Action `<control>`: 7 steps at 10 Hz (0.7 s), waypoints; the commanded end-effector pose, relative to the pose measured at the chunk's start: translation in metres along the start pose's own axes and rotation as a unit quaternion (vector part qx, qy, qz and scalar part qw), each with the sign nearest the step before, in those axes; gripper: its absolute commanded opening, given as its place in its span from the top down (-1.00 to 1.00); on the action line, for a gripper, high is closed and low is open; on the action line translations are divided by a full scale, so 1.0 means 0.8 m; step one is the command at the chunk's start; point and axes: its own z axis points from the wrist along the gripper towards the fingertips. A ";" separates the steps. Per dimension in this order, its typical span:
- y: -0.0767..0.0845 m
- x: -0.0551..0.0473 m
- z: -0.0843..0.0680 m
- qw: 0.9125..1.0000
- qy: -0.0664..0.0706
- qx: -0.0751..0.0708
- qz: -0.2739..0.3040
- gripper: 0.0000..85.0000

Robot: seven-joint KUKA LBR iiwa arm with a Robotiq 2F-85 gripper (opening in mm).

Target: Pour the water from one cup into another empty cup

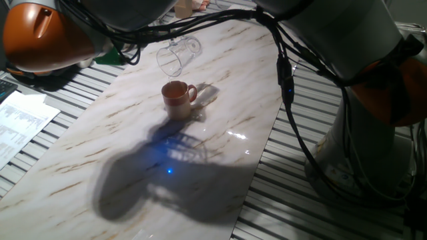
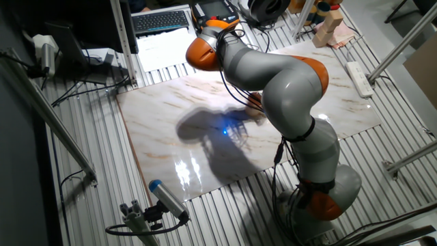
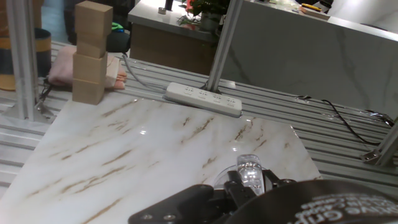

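The transparent glass mug [image 1: 177,55] hangs tilted in the air above and just behind the terracotta-brown mug [image 1: 178,99], which stands upright on the marble tabletop [image 1: 100,153] with its handle to the right. In the hand view the black gripper [image 3: 244,188] sits at the bottom edge, shut around a piece of clear glass [image 3: 248,169]. I cannot make out any water in either mug. In the other fixed view the arm [image 2: 287,82] covers the glass mug and part of the brown one. In the fixed view the gripper itself lies behind the arm and cables at the top.
A stack of wooden blocks [image 3: 91,53] and a pink cloth [image 3: 57,67] stand at the table's far corner. A white power strip [image 3: 203,98] lies just beyond the far edge. Papers [image 1: 19,127] lie left of the table. Metal slats surround the marble top.
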 end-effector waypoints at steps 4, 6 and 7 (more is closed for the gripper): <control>0.000 0.000 0.000 1.000 -0.004 -0.003 0.002 1.00; -0.001 -0.001 -0.001 1.000 -0.005 -0.007 0.002 1.00; -0.001 -0.001 -0.001 1.000 -0.007 -0.007 0.003 1.00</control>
